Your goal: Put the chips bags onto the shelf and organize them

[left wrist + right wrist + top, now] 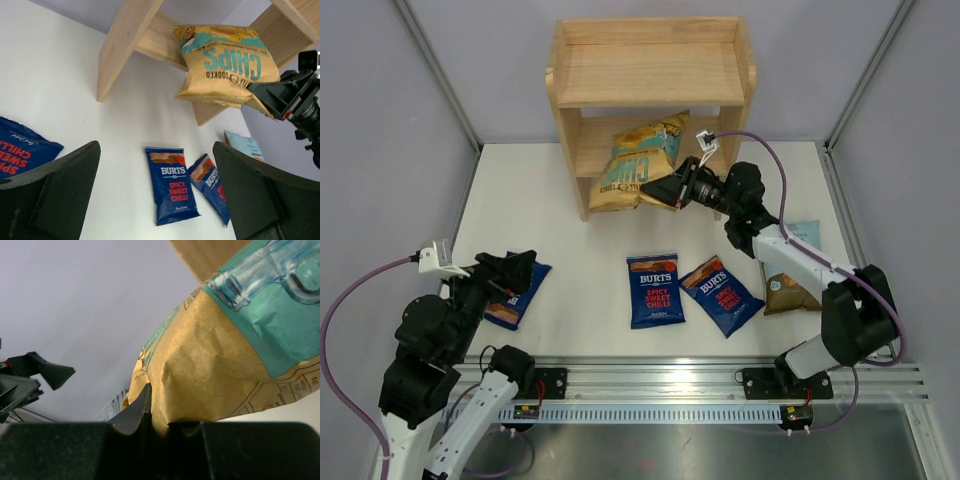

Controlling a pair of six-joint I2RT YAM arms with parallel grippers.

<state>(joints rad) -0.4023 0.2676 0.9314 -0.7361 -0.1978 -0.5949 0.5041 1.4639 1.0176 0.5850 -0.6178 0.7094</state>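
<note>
Top view: the shelf (650, 72) stands mid far edge of the tabletop (580, 250). The right arm (790, 250) reaches toward it. The right jaws are narrow, pinched on the near right corner of the tan-and-teal bag (638, 165). That bag sits tilted, partly inside the lower tier, with its near end sticking out the front. Two dark-blue bags (655, 290) (722, 295) lie flat side by side toward the middle of the near edge, the right one turned. A third dark-blue bag (520, 295) lies at the near-left corner with the left jaws above it. A pale-blue bag (790, 285) lies by the right edge, partly under the right arm.

Left wrist: the left jaws are wide with nothing between them. The third dark-blue bag (20, 147) is at the left and the pair (172, 185) (212, 185) is ahead. The tan-and-teal bag (225, 65) is at the shelf (125, 45).

Right wrist: the jaws are nearly together on the crumpled edge of the tan-and-teal bag (215, 375), with shelf wood (205, 252) behind.
</note>
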